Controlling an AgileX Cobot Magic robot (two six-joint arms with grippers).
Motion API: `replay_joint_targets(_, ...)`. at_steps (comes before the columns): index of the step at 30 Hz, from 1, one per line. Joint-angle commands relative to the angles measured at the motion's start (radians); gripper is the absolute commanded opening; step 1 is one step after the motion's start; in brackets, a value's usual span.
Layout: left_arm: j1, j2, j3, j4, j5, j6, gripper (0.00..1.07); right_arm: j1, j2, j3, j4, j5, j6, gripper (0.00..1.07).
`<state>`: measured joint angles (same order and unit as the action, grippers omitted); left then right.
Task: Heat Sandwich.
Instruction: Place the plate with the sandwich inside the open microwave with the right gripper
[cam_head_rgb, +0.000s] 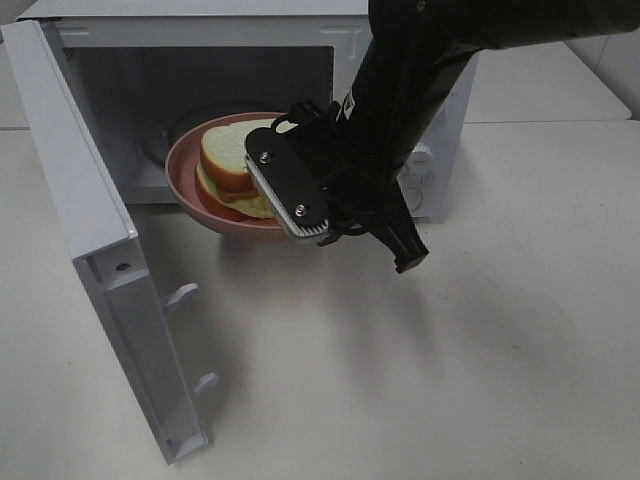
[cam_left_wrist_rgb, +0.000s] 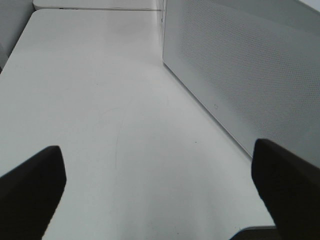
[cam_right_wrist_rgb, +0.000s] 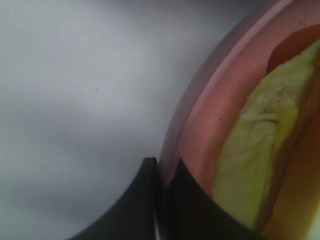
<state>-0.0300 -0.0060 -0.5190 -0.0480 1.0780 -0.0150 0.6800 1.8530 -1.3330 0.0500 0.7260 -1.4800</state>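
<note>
Sandwich sits on pink plate at microwave mouth; soft, light, prob. slides, so carry via plate rim. Right gripper pinches rim; left gripper spread wide, empty.

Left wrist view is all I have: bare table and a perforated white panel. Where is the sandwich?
Observer: The sandwich lies on a pink plate, partly inside the microwave.
Operator: Is anything holding the plate?
Observer: Yes, the right gripper is shut on its rim, on the side away from the oven.
Operator: And the door?
Observer: The door stands wide open, swung out to the left in the high view.
</note>
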Motion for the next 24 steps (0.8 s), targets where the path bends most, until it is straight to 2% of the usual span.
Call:
replay_joint_targets(1,-0.005,-0.022,0.003,-0.002,-0.007,-0.004,0.95,-0.003,0.036,-0.053,0.0,-0.017,0.01,0.0)
replay_joint_targets(13,-0.005,-0.022,0.003,-0.002,-0.007,-0.004,0.95,-0.003,0.147,-0.195,-0.028,0.03,0.059,0.0)
replay_joint_targets(24,-0.005,-0.022,0.003,-0.002,-0.007,-0.004,0.95,-0.003,0.287,-0.402,-0.08,0.077,0.146,0.0)
